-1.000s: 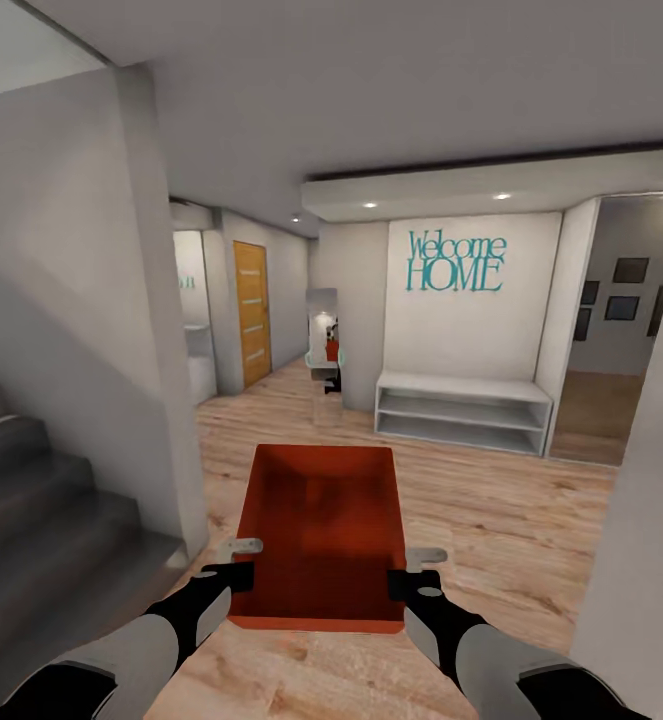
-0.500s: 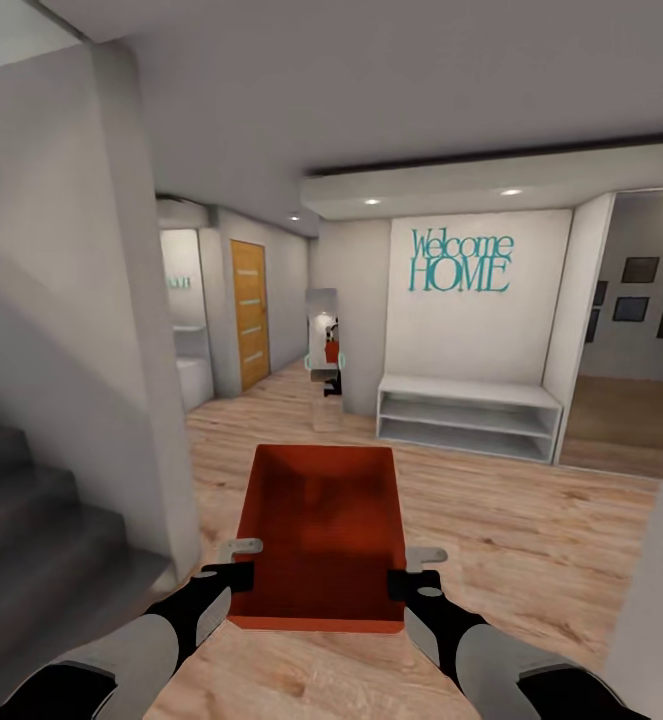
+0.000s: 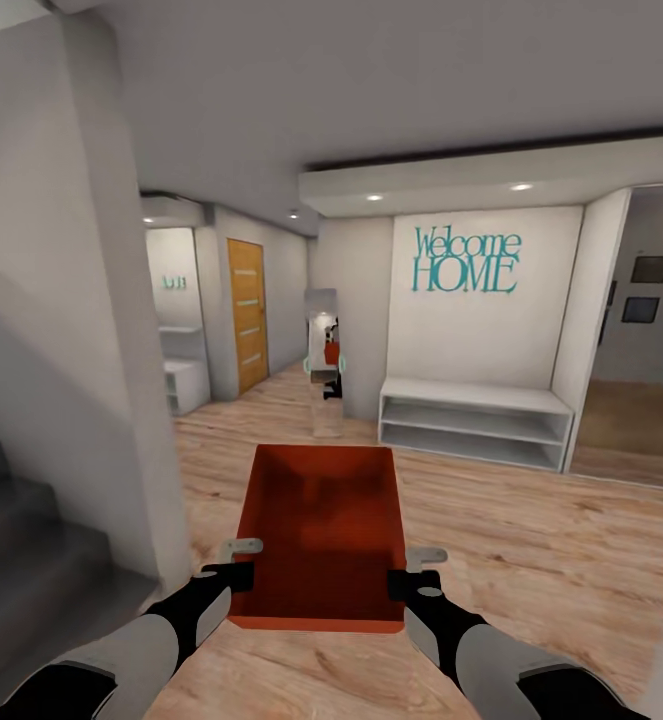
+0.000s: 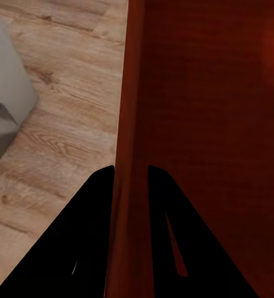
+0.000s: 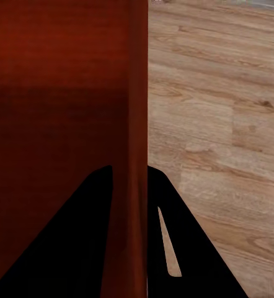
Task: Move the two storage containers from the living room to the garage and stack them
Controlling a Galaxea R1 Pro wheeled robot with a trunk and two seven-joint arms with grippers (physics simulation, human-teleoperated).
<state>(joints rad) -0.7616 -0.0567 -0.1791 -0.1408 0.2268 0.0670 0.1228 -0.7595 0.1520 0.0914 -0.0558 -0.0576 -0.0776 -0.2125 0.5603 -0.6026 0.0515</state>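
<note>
While clamped on opposite walls, container (image 3: 319,520) midhall.

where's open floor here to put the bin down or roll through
Bare wood floor lies between the storage container and the white shelf bench, and on toward the orange door. Tight beside the stairs and the wall corner.

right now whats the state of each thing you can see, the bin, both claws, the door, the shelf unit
storage container: upright, no lid, nothing inside, carried above the wood floor
left claw: shut on the container's left wall, one finger on each face
right claw: shut on the container's right wall, one finger on each face
orange door: closed
white shelf unit: open-fronted, shelves bare
ceiling spotlights: lit
</note>
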